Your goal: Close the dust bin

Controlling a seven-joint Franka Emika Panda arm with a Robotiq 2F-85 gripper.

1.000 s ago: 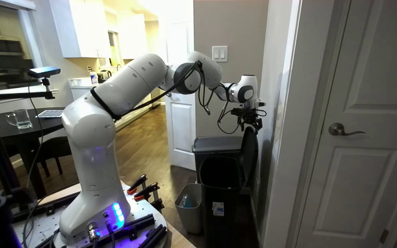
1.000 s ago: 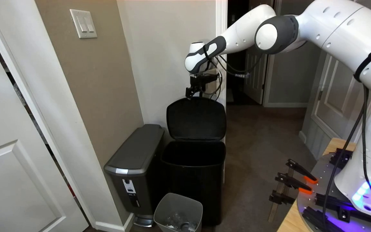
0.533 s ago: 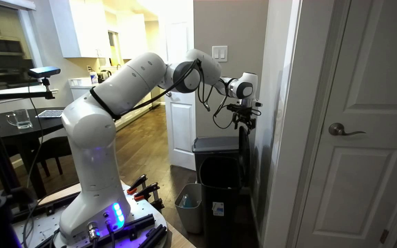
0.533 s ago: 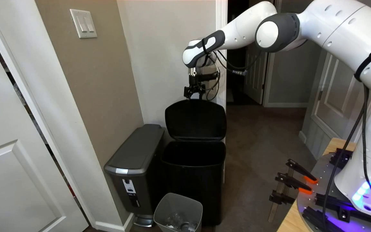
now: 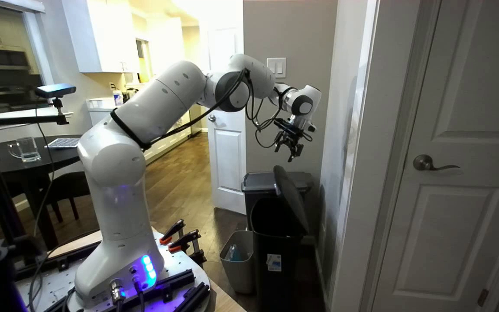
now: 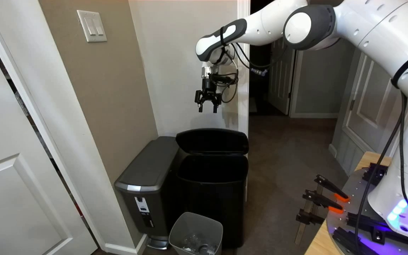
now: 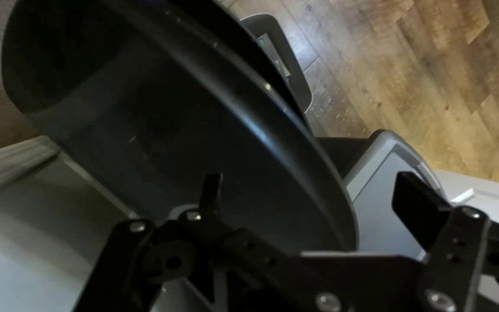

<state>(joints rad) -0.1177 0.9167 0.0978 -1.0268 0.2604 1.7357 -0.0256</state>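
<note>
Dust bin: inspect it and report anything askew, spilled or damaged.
One oddity: on the dust bin, the lid leans partway shut with no visible prop, and the open claw hangs apart from it in both exterior views. The lid may simply be caught mid-swing. No spill or damage shows.

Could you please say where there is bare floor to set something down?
Exterior views show brown floor between the dust bin and clamps, and wood floor between the kitchen door and the robot's base. Crowded: dust bin, slim bin and grey pail stand close together.
</note>
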